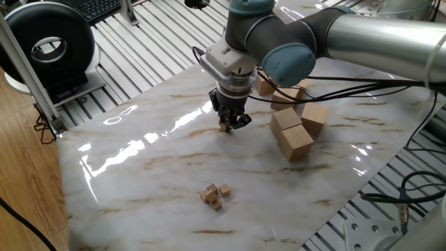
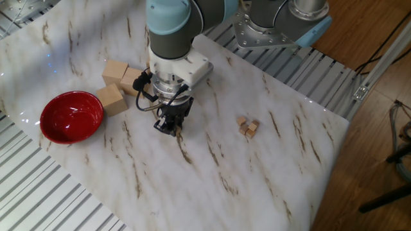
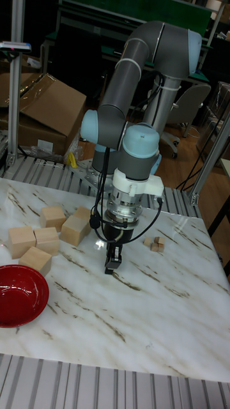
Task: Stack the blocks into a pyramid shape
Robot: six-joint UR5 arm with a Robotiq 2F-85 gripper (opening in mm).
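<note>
Beside the big wooden blocks, gripper: the gripper (image 1: 227, 126) points straight down at the marble table (image 1: 139, 188), its tips at or just above the slab.
Gripper state: the two fingers (image 3: 112, 261) sit close together; a small tan patch shows at the tips in one fixed view, but I cannot tell whether it is a cube or a vein in the marble, nor whether the tips are fully together.
Hidden or unclear: the wrist body covers the fingertips from above in the other fixed view, and the arm (image 1: 362, 35) hides part of the big wooden blocks (image 1: 293, 136) behind it.
Tiny cubes: the blocks (image 1: 215, 194) lie in a tight cluster on the slab, well apart from the gripper, toward the table's front edge in one fixed view; at least three can be counted, touching or nearly so. How they are layered is too small to make out.
Same cluster elsewhere: the blocks (image 2: 247, 126) sit to the right of the gripper (image 2: 168, 125) in the other fixed view, and (image 3: 154, 243) in the tall fixed view.
Surface: white marble with brown veins, glossy, resting on a ribbed metal frame.
Around the gripper: red bowl (image 2: 71, 116) just beyond the big wooden blocks (image 2: 119, 83), on the side away from the cluster.
Room: cardboard box (image 3: 41, 108) and wood floor behind the table.
</note>
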